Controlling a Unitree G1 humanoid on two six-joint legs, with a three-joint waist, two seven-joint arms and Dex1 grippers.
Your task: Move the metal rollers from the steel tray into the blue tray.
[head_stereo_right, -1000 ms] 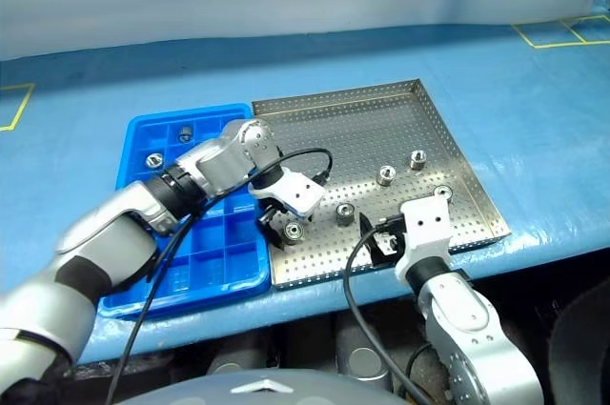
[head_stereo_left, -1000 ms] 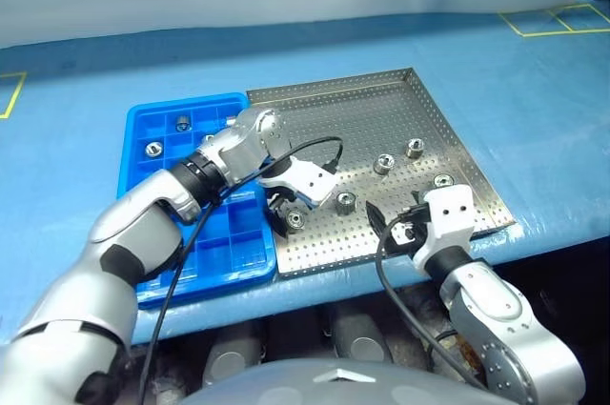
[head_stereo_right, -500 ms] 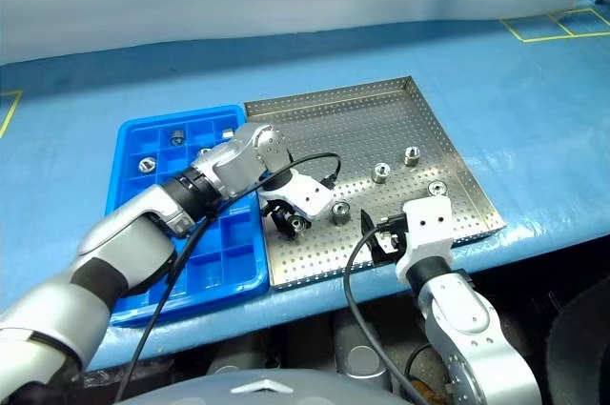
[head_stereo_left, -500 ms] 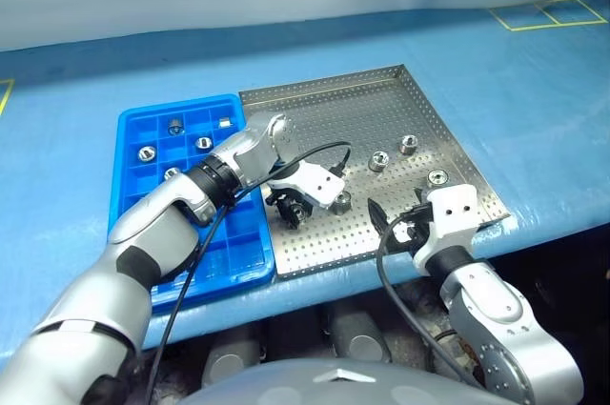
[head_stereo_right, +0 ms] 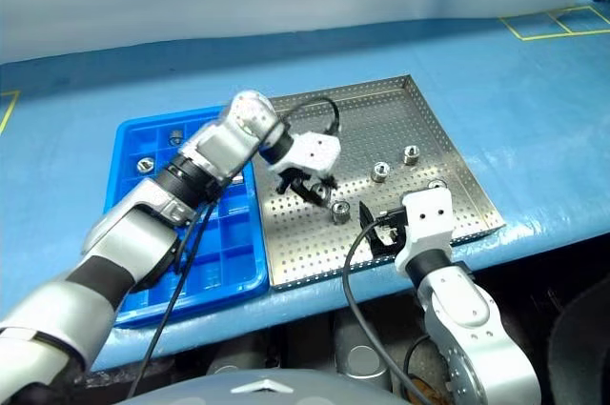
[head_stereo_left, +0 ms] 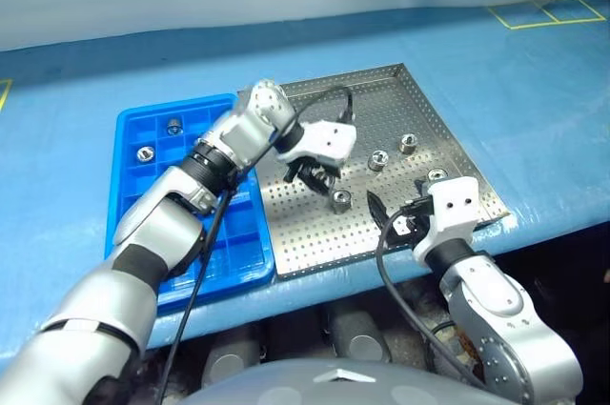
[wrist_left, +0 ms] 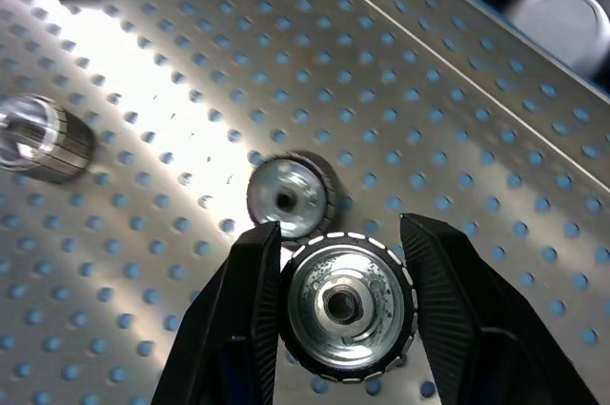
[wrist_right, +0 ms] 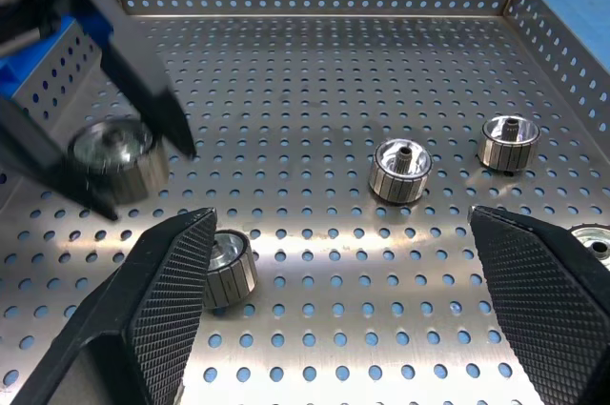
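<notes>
My left gripper [head_stereo_left: 311, 176] is shut on one metal roller [wrist_left: 351, 305] and holds it above the perforated floor of the steel tray [head_stereo_left: 381, 100]. The right wrist view shows this held roller [wrist_right: 114, 157] between the left fingers. Another roller [head_stereo_left: 339, 199] lies on the tray just below it. Three more rollers [head_stereo_left: 378, 159] [head_stereo_left: 408, 145] [head_stereo_left: 437, 175] sit toward the tray's right side. The blue tray [head_stereo_left: 143, 224] lies left of the steel tray, with rollers [head_stereo_left: 175, 126] [head_stereo_left: 146, 153] in its far compartments. At the steel tray's near edge, my right gripper [wrist_right: 338, 233] stands open and empty.
Both trays rest on a blue-covered table whose front edge [head_stereo_left: 315, 276] runs just below them. Yellow tape marks [head_stereo_left: 538, 12] lie at the far right. A black cable [head_stereo_left: 329, 100] loops from my left wrist over the steel tray.
My left gripper closed on a roller near the steel tray's front left and lifted it up and toward the tray's middle. My right gripper stayed put.
</notes>
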